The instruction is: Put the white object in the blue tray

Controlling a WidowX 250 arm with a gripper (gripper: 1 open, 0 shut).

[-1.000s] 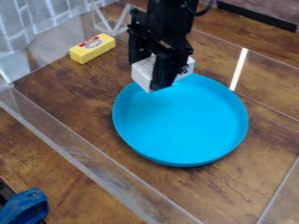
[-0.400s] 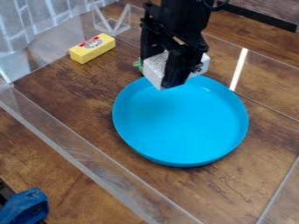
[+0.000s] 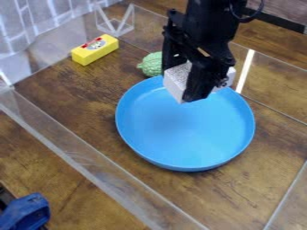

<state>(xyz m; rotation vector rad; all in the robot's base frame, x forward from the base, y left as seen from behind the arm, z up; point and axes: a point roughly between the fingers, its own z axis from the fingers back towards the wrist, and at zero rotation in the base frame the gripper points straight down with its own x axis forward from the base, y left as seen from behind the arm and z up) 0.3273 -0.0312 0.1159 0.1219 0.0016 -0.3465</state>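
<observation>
From my remote station I see the black gripper (image 3: 196, 83) pointing straight down over the far part of the blue tray (image 3: 144, 135). Its jaws are pressed in on the white object (image 3: 180, 84), which shows as a pale block at the lower left side of the fingers. The block hangs clear of the tray floor, over the tray's far inner area, just inside the rim (I cannot make out the exact gap beneath it, as the fingers cover much of the block).

The tray sits on a dark wooden table (image 3: 72, 99) and holds nothing on its blue floor that I can see. Its raised rim is intact all round from this view.

Compared with a second ago, the arm has carried the block to the right in the picture: it was then at the tray's far left rim, and it is now further in over the tray. The grip on the block is unchanged.

Behind the tray, just beyond its far rim, a bumpy green oval object (image 3: 153, 64) lies on the table, partly hidden by the gripper. Well apart to the left, a yellow block with a red label (image 3: 95, 48) lies flat. A clear plastic barrier (image 3: 72, 144) runs along the near edge.
</observation>
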